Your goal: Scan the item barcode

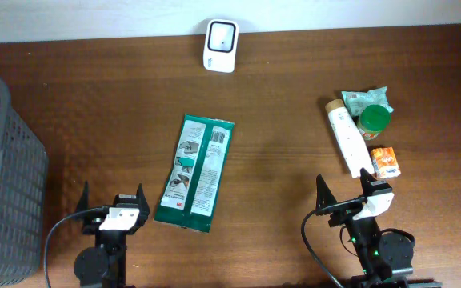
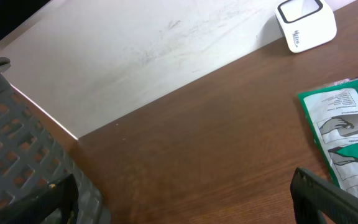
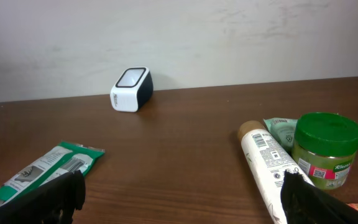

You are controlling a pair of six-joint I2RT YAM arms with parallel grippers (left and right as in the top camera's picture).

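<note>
Jaws stood wide apart on both arms, with nothing held between them. The left gripper (image 1: 113, 192) sat at the near edge of the table (image 1: 278, 96), just beside the lower left corner of the packet (image 1: 194, 172), not touching it. The right gripper (image 1: 342, 182) sat at the near edge on the right, close to the lower end of the tube (image 1: 346, 140). The scanner (image 1: 220, 46), white with a dark window, stood at the far edge against the wall (image 3: 229, 37), well apart from both arms. The packet, green with a white printed panel facing up, lay flat near the middle of the table, its long side slightly tilted. On the right lay a cluster: the white tube with a tan cap pointing away from the robot, and a barcode (image 3: 267, 144) showing on its upper side; a jar (image 1: 373, 122) with a green lid stood upright just beside it; a pale green pouch (image 1: 366, 98) lay behind the jar; a small orange box (image 1: 385, 161) lay near the tube's lower end. A grey mesh basket (image 1: 2, 176) stood at the table's left edge.
</note>
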